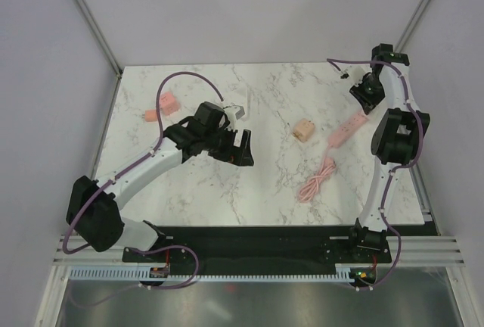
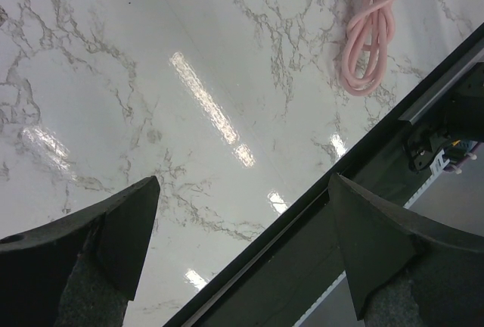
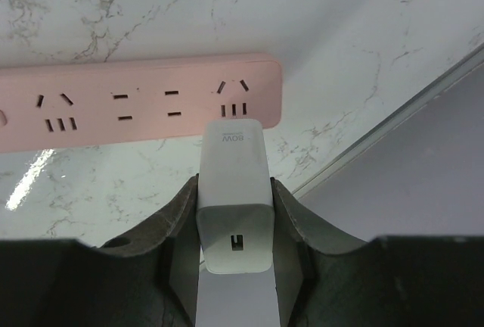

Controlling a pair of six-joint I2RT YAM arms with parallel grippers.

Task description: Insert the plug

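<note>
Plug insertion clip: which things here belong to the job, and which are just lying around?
In the job:
white charger, clamped in the right gripper
pink power strip and its coiled cord

Lying about:
peach block
pink block and orange-pink piece, far left
left gripper, open on nothing
</note>
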